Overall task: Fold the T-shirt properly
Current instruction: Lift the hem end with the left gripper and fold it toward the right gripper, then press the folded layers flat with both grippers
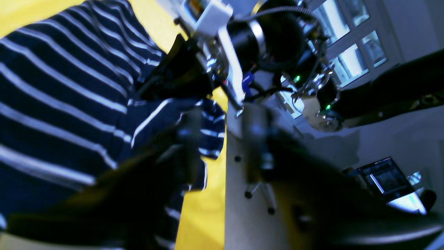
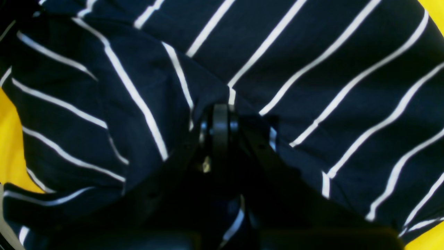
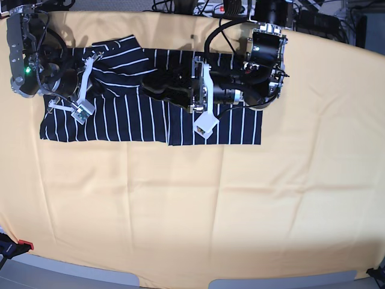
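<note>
I see T-shirt long axis left-right on surface | no readable writing | right pincer closed on T-shirt | left pincer unclear

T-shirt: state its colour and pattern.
The T-shirt is dark navy with thin white stripes, clearest in the right wrist view.

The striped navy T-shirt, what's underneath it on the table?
Under the dark navy white-striped cloth T-shirt lies a yellow-orange tablecloth, showing all around it. Whatever sits directly beneath the fabric is covered, and both black robot arms lying over the shirt hide more of it.
</note>
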Motion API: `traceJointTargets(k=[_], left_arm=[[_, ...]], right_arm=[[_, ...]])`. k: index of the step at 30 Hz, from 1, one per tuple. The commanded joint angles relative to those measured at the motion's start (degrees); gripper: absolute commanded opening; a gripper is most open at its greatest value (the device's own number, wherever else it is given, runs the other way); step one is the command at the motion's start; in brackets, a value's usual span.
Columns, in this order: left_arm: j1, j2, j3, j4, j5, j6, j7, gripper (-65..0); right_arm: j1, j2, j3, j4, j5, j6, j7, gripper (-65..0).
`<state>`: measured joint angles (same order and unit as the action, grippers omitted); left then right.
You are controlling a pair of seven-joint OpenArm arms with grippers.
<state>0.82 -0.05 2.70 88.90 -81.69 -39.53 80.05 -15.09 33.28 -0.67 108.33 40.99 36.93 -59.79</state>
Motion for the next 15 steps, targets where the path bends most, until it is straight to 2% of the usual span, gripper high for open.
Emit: traceJointTargets(k=[1,4,5,6,7,9,12,15], left_arm=[[-0.8,-0.3,0.2,1.0,-1.8,-0.5,-0.1,-34.8],[-1.4,-2.3,0.1,1.0,-1.8,-0.5,-0.1,-32.6],[-1.9,-3.0,-0.2,1.0,-1.8,-0.5,-0.1,-33.0],[-2.5,-3.6,-0.7,1.1,-1.8,-0.5,-0.1,-36.1],[-3.1,-4.1,-1.4,1.1,-1.8,-0.5,-0.1,-42.7],[-4.2,-4.9,-3.9,1.1,-1.8,-0.5,-0.1,-64.0],[-4.5,-5.0,-9.5,1.1,0.7,-0.5,-0.1,-65.0],[-4.5,-5.3,-12.0,1.1,7.7,-0.5,-0.7,-65.0]], right_arm=[[0.5,0.7,0.4,0.6,1.0,0.9,0.7,-65.0],[0.5,0.7,0.4,0.6,1.0,0.9,0.6,-65.0],[0.5,0.7,0.4,0.6,1.0,1.0,0.6,-65.0],[0.5,0.7,0.4,0.6,1.0,1.0,0.7,-65.0],[0.5,0.7,0.4,0.6,1.0,1.0,0.7,-65.0],[0.5,0.7,0.4,0.6,1.0,1.0,0.7,-65.0],[0.5,0.7,0.4,0.7,1.0,0.6,0.7,-58.0],[1.1,0.7,0.4,0.7,1.0,-1.2,0.6,-57.3]])
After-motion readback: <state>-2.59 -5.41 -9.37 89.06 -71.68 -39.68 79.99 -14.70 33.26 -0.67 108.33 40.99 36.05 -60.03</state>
